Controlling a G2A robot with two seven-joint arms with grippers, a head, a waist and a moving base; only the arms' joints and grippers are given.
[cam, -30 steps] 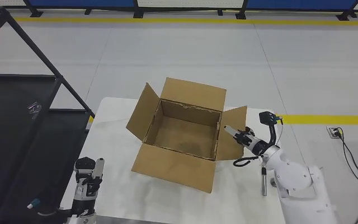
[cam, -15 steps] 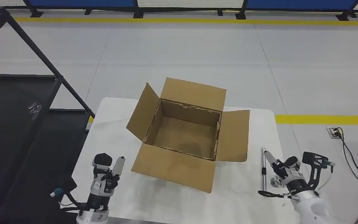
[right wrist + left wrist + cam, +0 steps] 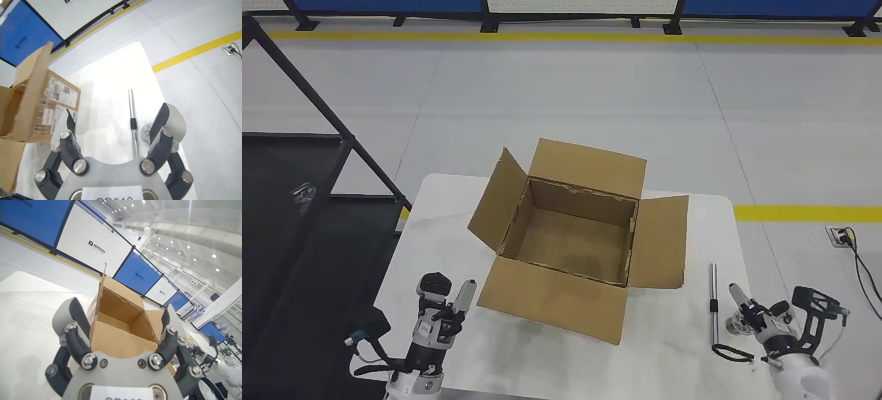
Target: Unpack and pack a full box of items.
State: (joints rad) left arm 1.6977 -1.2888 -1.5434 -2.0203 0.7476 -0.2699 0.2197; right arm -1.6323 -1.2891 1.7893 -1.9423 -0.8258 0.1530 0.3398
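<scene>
Cardboard box (image 3: 554,296) open, metal rod (image 3: 713,292) beside

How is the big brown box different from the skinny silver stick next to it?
The cardboard box is wide, brown and open on top with its flaps spread; the metal rod is thin and silver with a black band. The box stands in the middle of the table; the rod lies flat near its right edge. Both rest on the white table, and nothing holds them.
</scene>
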